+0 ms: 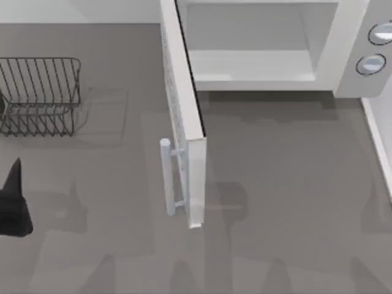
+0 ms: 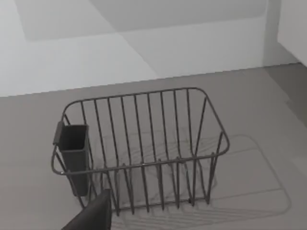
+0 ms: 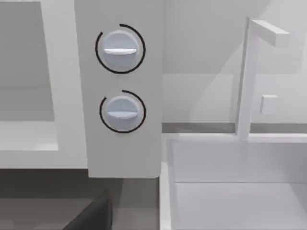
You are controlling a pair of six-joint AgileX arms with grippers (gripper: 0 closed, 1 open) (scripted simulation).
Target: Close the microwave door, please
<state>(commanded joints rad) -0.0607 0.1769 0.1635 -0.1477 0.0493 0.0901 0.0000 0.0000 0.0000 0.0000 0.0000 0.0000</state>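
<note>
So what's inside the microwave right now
The microwave cavity looks bare: pale floor and walls, with the door swung wide open. The cavity's upper part is cut off in the top view, so it can't be checked.

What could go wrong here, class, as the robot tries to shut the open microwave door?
1. The microwave door stands wide open, edge-on to the microwave; a push near its hinge may hardly swing it.
2. The left end effector sits far left near the wire rack; reaching across, it might snag the bar handle.
</note>
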